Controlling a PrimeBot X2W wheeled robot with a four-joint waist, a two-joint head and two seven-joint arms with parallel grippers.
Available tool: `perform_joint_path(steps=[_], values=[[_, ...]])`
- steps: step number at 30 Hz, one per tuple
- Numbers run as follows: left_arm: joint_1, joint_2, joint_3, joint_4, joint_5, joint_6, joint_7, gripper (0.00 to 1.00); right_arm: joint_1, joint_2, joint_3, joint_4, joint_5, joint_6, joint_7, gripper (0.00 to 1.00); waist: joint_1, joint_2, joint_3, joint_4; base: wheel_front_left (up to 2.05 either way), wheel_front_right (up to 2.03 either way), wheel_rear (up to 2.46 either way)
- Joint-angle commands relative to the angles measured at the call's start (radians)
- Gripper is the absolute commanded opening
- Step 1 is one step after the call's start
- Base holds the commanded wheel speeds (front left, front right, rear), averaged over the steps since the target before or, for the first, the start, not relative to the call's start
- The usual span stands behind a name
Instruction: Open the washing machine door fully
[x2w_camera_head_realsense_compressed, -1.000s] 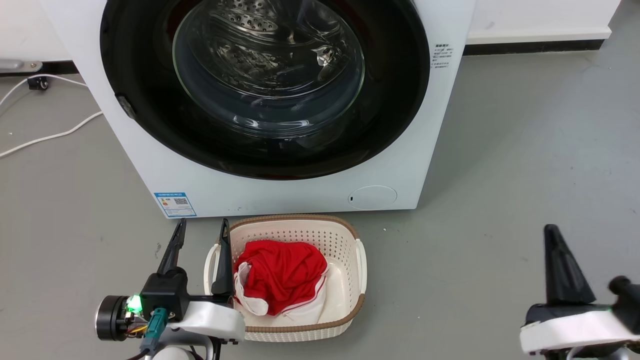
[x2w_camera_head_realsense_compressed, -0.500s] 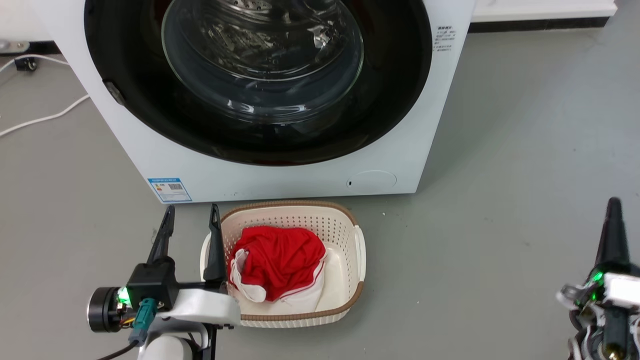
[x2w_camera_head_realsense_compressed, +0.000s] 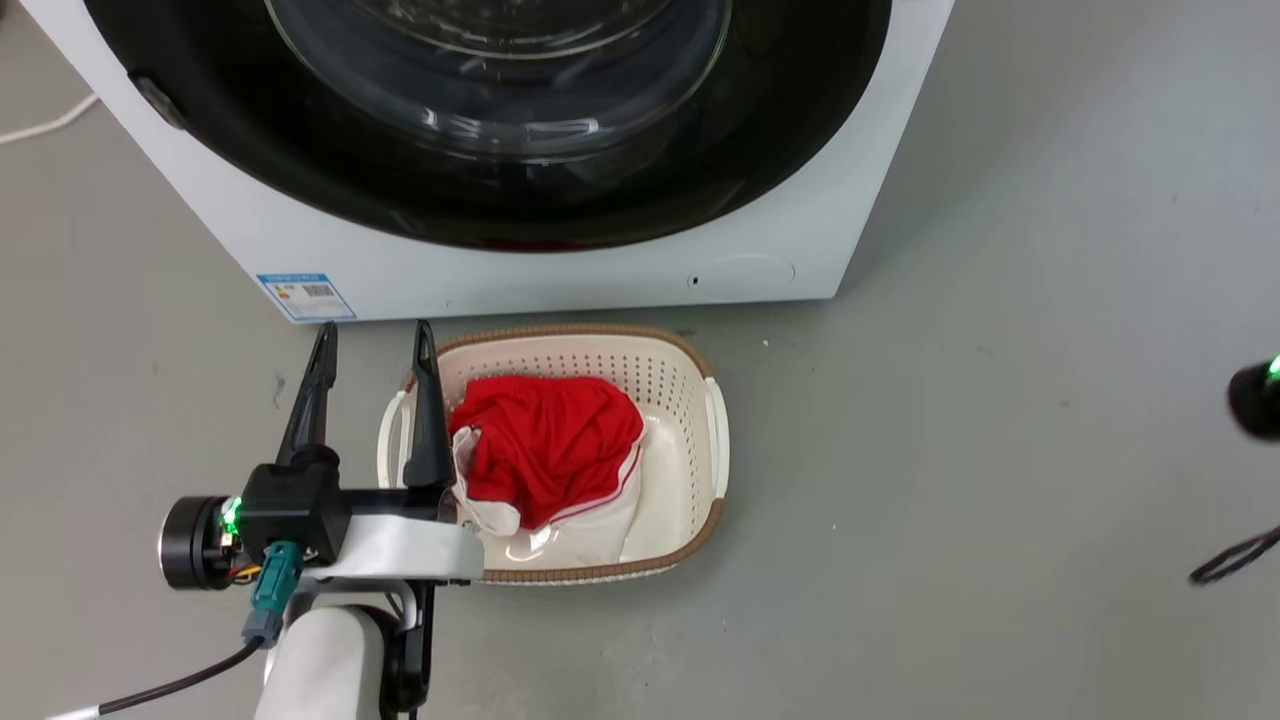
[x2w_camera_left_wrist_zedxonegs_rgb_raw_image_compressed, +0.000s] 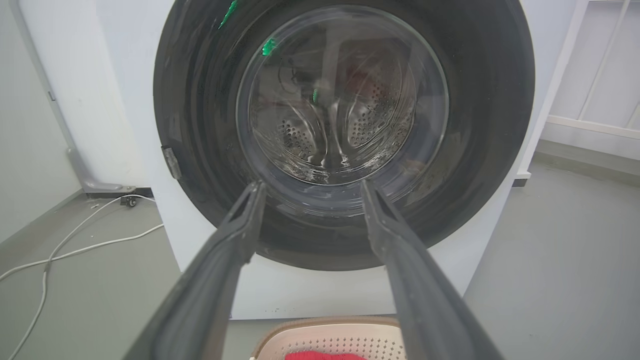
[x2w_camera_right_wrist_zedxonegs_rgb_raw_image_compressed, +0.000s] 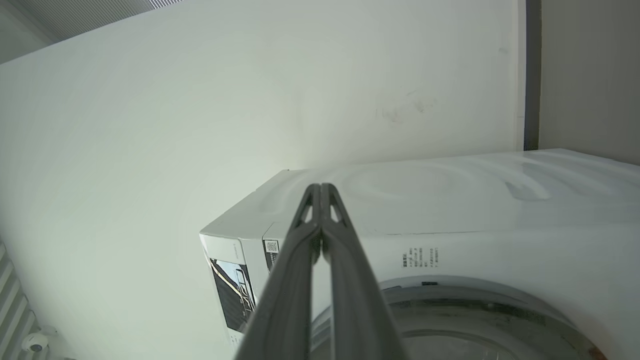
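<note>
The washing machine door (x2w_camera_head_realsense_compressed: 760, 170) is a glossy black ring around a bulging glass bowl (x2w_camera_head_realsense_compressed: 500, 90), and it lies shut against the white machine (x2w_camera_head_realsense_compressed: 520, 275). My left gripper (x2w_camera_head_realsense_compressed: 373, 330) stands open and empty on the floor side, in front of the machine's lower left corner. In the left wrist view my left gripper (x2w_camera_left_wrist_zedxonegs_rgb_raw_image_compressed: 312, 184) points at the lower part of the door (x2w_camera_left_wrist_zedxonegs_rgb_raw_image_compressed: 490, 110), well apart from it. In the right wrist view my right gripper (x2w_camera_right_wrist_zedxonegs_rgb_raw_image_compressed: 320, 187) is shut on nothing and aimed over the machine's top, with the door (x2w_camera_right_wrist_zedxonegs_rgb_raw_image_compressed: 480, 310) below it.
A cream basket (x2w_camera_head_realsense_compressed: 715, 430) holding a red garment (x2w_camera_head_realsense_compressed: 545, 440) sits on the floor right in front of the machine, beside my left fingers. A white cable (x2w_camera_left_wrist_zedxonegs_rgb_raw_image_compressed: 75, 245) runs along the floor at the left. Grey floor (x2w_camera_head_realsense_compressed: 1000, 450) stretches to the right.
The head camera has tilted down, so the machine sits higher in its picture. My right arm has swung up and out toward the right edge. The left gripper stays open beside the basket.
</note>
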Motion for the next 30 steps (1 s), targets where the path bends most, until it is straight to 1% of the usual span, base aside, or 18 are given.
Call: perform_joint_path(steps=[1, 7, 13, 19, 24, 30], values=[[-0.015, -0.001, -0.005, -0.007, 0.006, 0.005, -0.003, 1.0, -0.033, -0.025, 0.003, 0.016, -0.001, 0.0, 0.012, 0.0, -0.0001, -0.0001, 0.03, 0.004, 0.0, 0.0, 0.0], [-0.054, -0.001, -0.02, -0.034, 0.02, 0.015, -0.003, 1.0, -0.239, -0.148, 0.084, 0.166, -0.006, 0.0, 0.114, 0.0, -0.0001, -0.0001, 0.101, 0.019, 0.0, 0.0, 0.0], [-0.079, -0.001, -0.037, -0.056, 0.026, 0.028, -0.003, 1.0, -0.408, -0.216, 0.211, 0.278, -0.042, 0.0, 0.253, 0.0, -0.0001, -0.0001, 0.155, 0.036, 0.0, 0.0, 0.0], [-0.092, -0.001, -0.046, -0.074, 0.037, 0.032, -0.003, 1.0, -0.549, -0.23, 0.327, 0.388, -0.073, 0.0, 0.371, 0.0, -0.0001, -0.0001, 0.198, 0.043, 0.0, 0.0, 0.0], [-0.114, -0.001, -0.058, -0.091, 0.045, 0.037, -0.003, 1.0, -0.653, -0.215, 0.402, 0.453, -0.107, 0.0, 0.436, 0.0, -0.0001, -0.0001, 0.237, 0.045, 0.0, 0.0, 0.0], [-0.137, -0.001, -0.075, -0.108, 0.051, 0.04, -0.003, 1.0, -0.751, -0.193, 0.475, 0.49, -0.15, 0.0, 0.488, 0.0, -0.0001, -0.0001, 0.284, 0.047, 0.0, 0.0, 0.0]])
